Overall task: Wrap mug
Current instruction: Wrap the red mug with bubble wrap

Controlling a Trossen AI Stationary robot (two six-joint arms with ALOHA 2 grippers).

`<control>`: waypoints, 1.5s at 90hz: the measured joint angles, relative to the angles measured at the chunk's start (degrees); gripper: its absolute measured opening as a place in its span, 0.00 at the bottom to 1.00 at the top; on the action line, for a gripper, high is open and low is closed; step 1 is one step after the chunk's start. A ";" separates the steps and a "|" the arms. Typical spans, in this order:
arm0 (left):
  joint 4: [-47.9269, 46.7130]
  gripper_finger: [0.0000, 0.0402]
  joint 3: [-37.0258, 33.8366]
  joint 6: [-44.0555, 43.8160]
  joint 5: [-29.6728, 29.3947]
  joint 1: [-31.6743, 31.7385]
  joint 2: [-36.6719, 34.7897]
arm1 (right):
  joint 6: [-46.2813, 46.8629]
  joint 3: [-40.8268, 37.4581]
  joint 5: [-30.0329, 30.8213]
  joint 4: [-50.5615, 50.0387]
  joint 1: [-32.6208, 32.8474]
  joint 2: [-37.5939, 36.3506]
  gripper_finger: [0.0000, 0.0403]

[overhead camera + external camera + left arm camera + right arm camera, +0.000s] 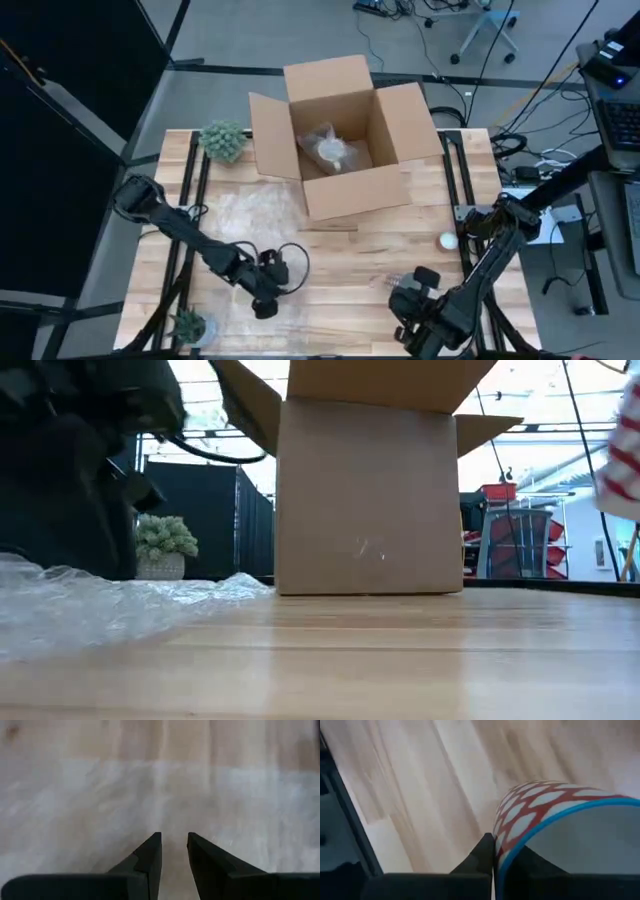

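Nearest the front edge, the right hand is closed on the rim of the mug, one finger outside the red-patterned wall and the other apparently inside the blue-edged mouth, so the mug hangs above bare wood at the right front of the bench. Such a thin pinch on a rim could let the mug swing or slip during transport, and a fall from there onto hard wood would likely chip it. Beside it to the left, the left hand hovers low with its fingers a narrow gap apart and nothing between them, directly over the bubble wrap; because the clear sheet lies flat against the boards, a grasp might miss the film or drag it into a bunch, leaving too little spread for the mug to be set on. A small white round object rests near the right rail, in reach of a wide sweep. Farther back stands an open cardboard box already holding a wrapped bundle, with a small potted plant at its left; another plant sits at the front left corner. Beyond the bench, dark partitions, cables and an office chair occupy the room.
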 joint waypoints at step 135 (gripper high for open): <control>-9.99 0.20 4.79 -4.51 -7.55 -2.34 -3.79 | -47.75 0.28 2.01 34.11 -16.31 0.02 0.01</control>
